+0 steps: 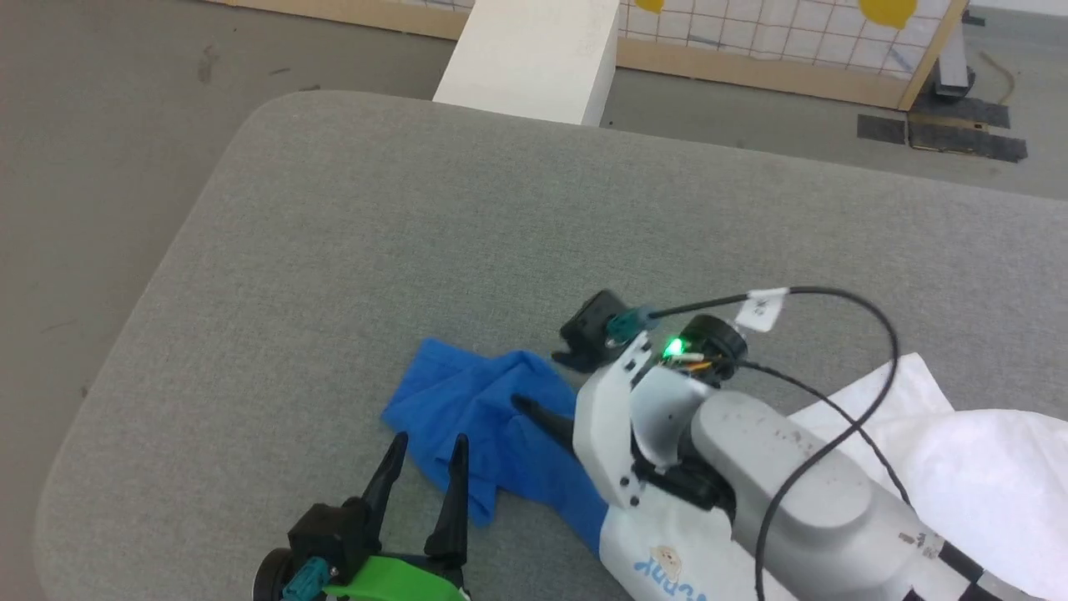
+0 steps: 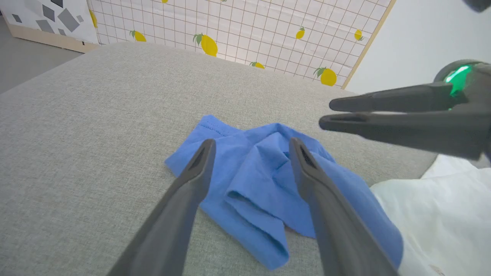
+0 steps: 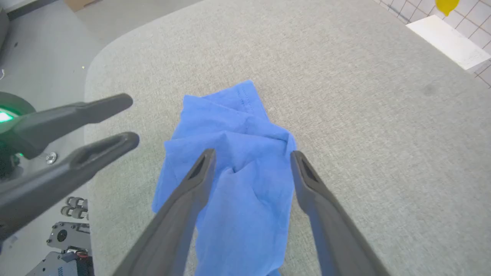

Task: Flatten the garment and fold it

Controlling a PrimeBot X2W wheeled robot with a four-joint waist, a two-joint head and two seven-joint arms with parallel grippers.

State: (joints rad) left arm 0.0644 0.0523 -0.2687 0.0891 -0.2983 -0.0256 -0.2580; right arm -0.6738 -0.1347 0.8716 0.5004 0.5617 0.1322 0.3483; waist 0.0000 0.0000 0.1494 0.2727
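Beyond the far edge of the grey cloth-covered surface stands a white block. Behind it is a wood-framed grid panel printed with lemons. The floor around is plain grey. A black cable loops off the right arm's wrist. That arm's pale forearm reaches in over the white cloth and hides a good part of it from above.

The garment lies at the near side of the surface, not flattened. Its bright blue sleeve is bunched into soft folds with the stitched cuff pointing away from the robot. The white body spreads off to the robot's right, rumpled, with blue lettering and a small cartoon mark near the sleeve seam.

The left gripper has its fingers apart and empty, tips at the sleeve's near edge. The right gripper hangs just over the bunched folds, fingers also apart, clamping nothing. Neither one touches the cloth.
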